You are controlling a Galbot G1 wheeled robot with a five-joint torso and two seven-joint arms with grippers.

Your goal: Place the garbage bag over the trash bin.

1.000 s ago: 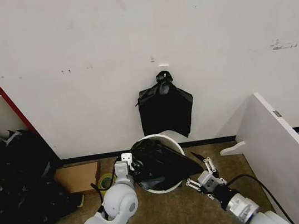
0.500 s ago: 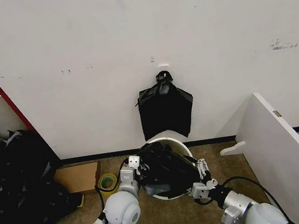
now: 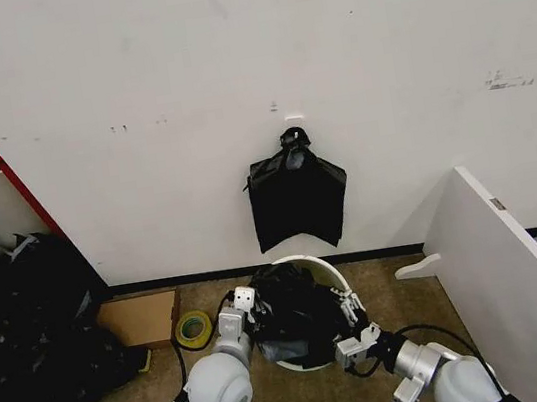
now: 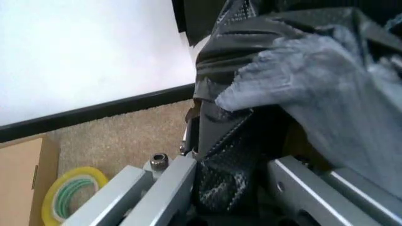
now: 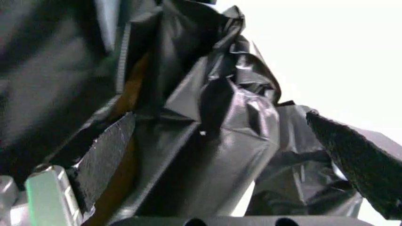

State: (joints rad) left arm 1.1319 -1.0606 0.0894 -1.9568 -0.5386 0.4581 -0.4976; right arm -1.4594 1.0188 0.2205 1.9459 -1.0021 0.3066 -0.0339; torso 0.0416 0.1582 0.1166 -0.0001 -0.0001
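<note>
The trash bin [image 3: 310,259] is a small round white bucket on the carpet at the foot of the wall. The garbage bag [image 3: 295,310], black and crinkled, lies bunched across its opening. My left gripper [image 3: 248,307] is at the bin's left side, shut on a fold of the garbage bag [image 4: 295,80]; in the left wrist view the plastic is pinched in the left gripper [image 4: 232,176]. At the bin's right front edge my right gripper [image 3: 349,322] is open. In the right wrist view the garbage bag [image 5: 207,141] hangs loose in the wide gap of the right gripper [image 5: 220,123].
A flat black bag [image 3: 296,197] with a knotted top hangs on the wall above the bin. A yellow tape roll [image 3: 192,328] and cardboard [image 3: 139,316] lie to the left. A white board [image 3: 510,261] leans at the right. A dark heap [image 3: 26,338] fills the left.
My right gripper has moved a little left and down, still beside the bag at the bin's right edge. The left gripper has shifted a little right with the bag, which now sits more bunched.
</note>
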